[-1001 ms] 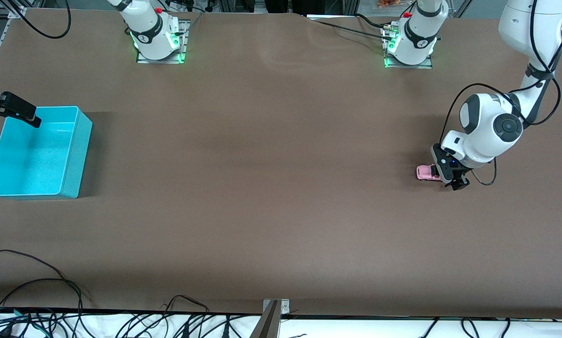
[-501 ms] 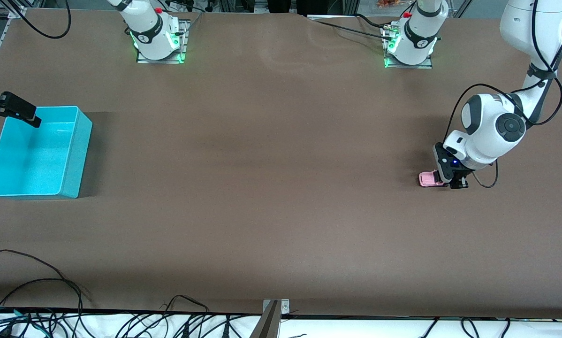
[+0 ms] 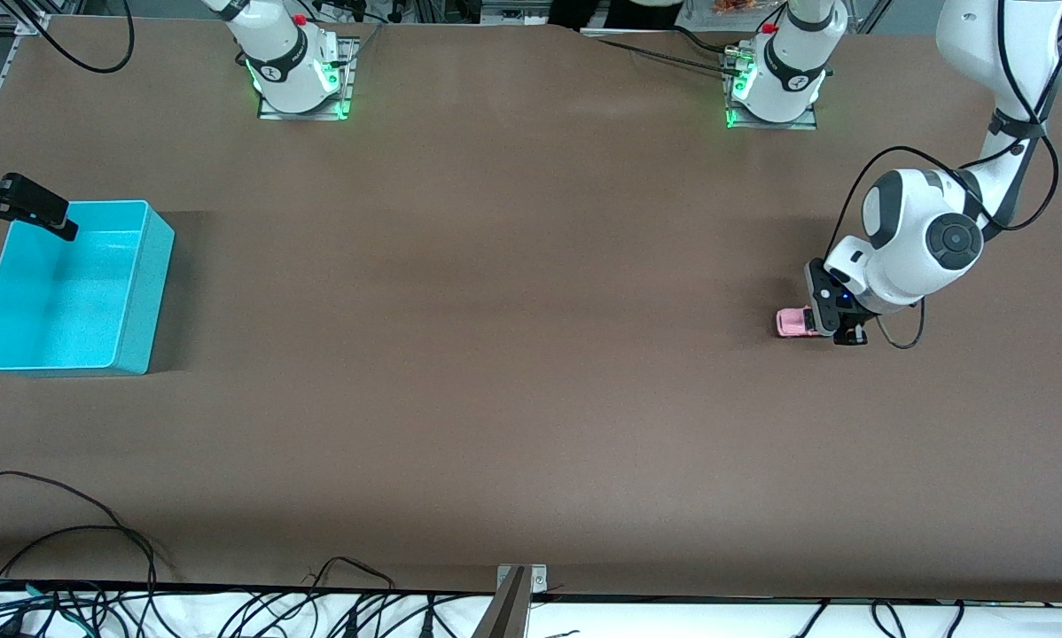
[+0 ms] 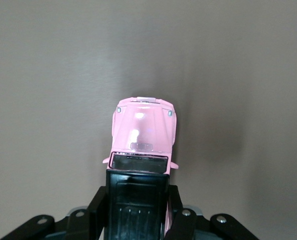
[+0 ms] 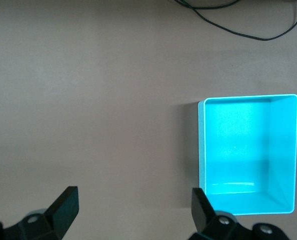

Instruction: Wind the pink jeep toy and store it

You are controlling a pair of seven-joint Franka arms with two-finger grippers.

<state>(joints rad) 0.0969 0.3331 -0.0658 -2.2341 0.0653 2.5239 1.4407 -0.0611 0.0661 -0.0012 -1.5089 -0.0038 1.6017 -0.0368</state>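
Left gripper (image 3: 837, 330) clamped on pink jeep toy (image 3: 795, 322), on table.

You saw a light-pink jeep (image 4: 143, 132) with a black roof, a turquoise bin (image 3: 70, 288), a plain brown table (image 3: 495, 310), and white arms.

No readable text, labels, brands, numbers or signs anywhere
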